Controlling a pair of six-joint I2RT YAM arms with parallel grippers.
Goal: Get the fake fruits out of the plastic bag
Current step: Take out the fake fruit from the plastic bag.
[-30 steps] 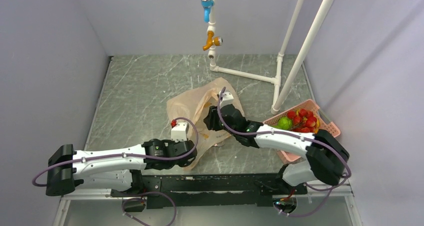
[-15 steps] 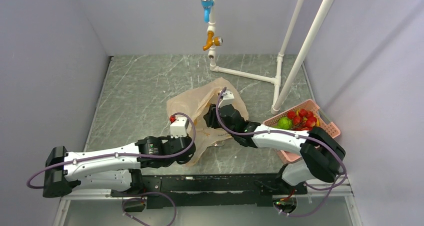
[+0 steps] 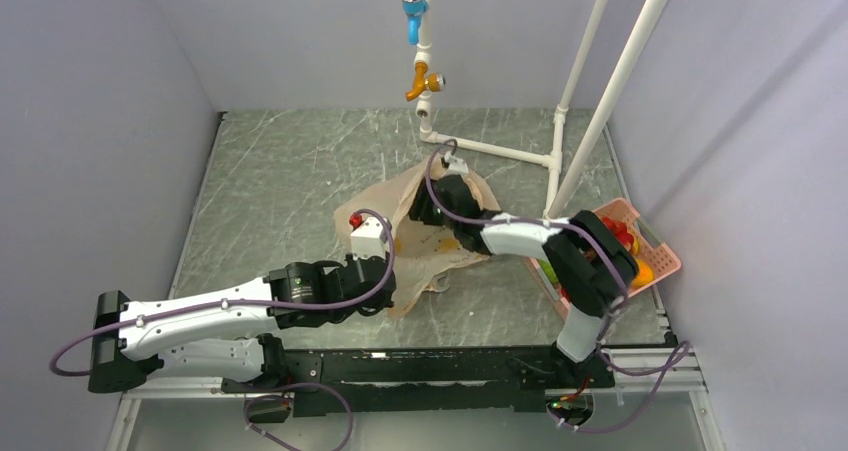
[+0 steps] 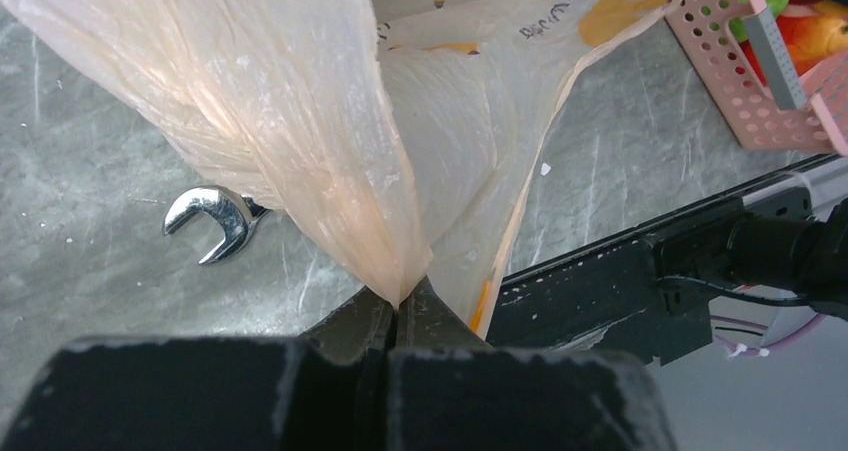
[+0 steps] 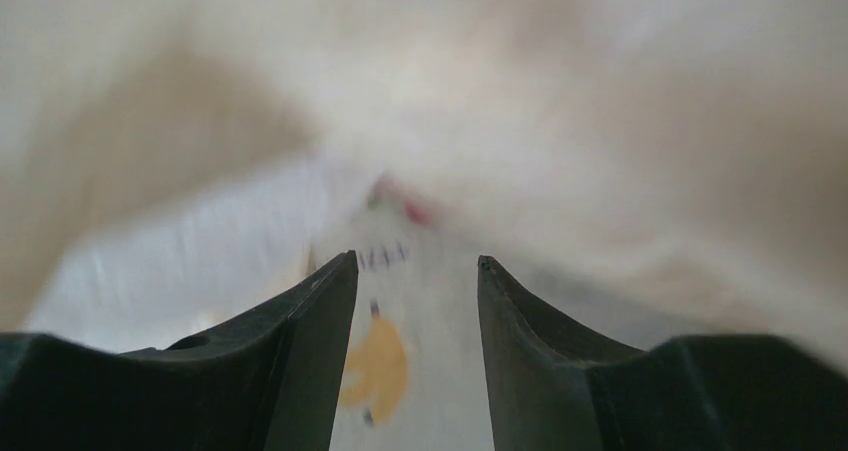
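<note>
Far-left table [image 3: 280, 171] open — pipe frame [image 3: 500, 151], pink basket [image 4: 720, 71] crowd right; wrench [image 4: 210, 221] at plastic bag [image 4: 300, 121] edge.

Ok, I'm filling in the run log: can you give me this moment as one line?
left jaws: shut on plastic bag | right jaws: open, inside bag | fake fruits: some in pink basket

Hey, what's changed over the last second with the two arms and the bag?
The right end effector pushed deeper into the plastic bag, toward the far side, jaws apart, and its elbow swung in over the pink basket. The left end effector shifted slightly farther from the bases, tugging the bag's edge along. Nothing was taken out or let go. Unchanged: the left pinch on the bag and the basket's place.
</note>
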